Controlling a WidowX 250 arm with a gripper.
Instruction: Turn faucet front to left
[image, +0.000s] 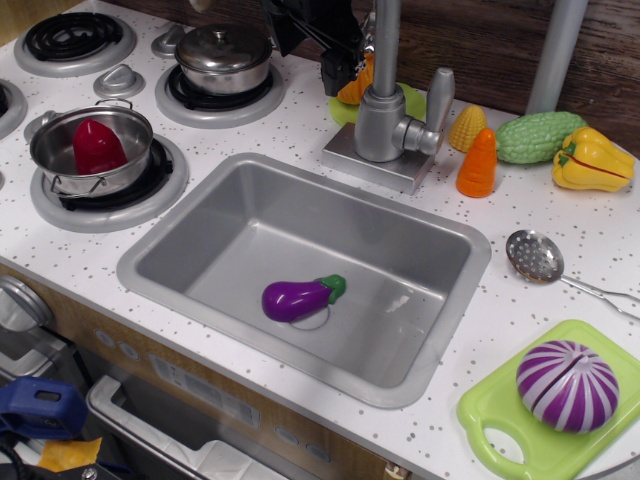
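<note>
The silver-grey faucet (381, 124) stands on its square base plate (372, 163) behind the sink. Its spout pipe (387, 45) rises straight up and leaves the top of the frame, so the spout's end is hidden. Its flat lever (438, 99) sticks up on the right side. My black gripper (338, 62) hangs at the top of the frame, just left of the spout pipe and above the counter. Its fingers are dark and partly cut off, so I cannot tell how the jaws stand. It holds nothing that I can see.
The grey sink (190, 235) holds a purple eggplant (298, 297). An orange toy (352, 88), corn (466, 127), carrot (478, 163), green gourd (538, 136) and yellow pepper (592, 160) lie around the faucet. A plain grey pole (555, 55) stands back right. Pots (222, 57) sit on burners left.
</note>
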